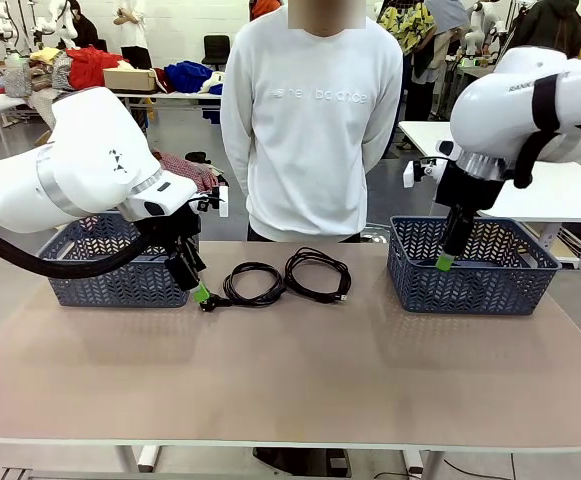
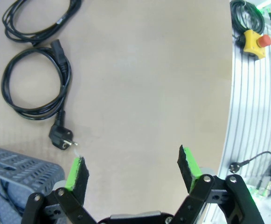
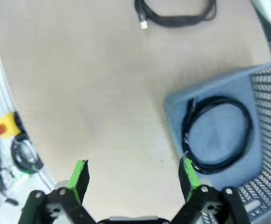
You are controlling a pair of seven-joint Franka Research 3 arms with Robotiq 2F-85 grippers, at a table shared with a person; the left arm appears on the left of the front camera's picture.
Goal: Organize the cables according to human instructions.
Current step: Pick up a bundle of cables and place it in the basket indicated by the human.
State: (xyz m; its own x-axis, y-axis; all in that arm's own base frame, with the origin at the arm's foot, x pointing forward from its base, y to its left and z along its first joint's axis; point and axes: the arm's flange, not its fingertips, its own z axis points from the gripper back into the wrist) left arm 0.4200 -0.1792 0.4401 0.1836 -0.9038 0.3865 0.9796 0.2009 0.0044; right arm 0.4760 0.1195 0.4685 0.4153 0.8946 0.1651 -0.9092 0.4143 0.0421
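Two black cables lie coiled at the middle of the table: one coil (image 1: 253, 283) with a round plug (image 1: 210, 303) and another coil (image 1: 317, 273) to its right. My left gripper (image 1: 198, 290) hangs open well above the table beside that plug. In the left wrist view the plug (image 2: 60, 139) lies close to one fingertip (image 2: 77, 168) of the open left gripper (image 2: 133, 170), with its coil (image 2: 35, 86) beyond. My right gripper (image 1: 447, 260) is open over the right basket, where a third coil (image 3: 217, 133) lies on the floor. The right gripper (image 3: 133, 179) holds nothing.
Blue baskets stand at the left (image 1: 110, 285) and right (image 1: 470, 290) of the table. A person (image 1: 310, 130) stands at the far side, hands out of sight. A yellow emergency-stop box (image 2: 254, 41) sits on the frame beyond the near table edge.
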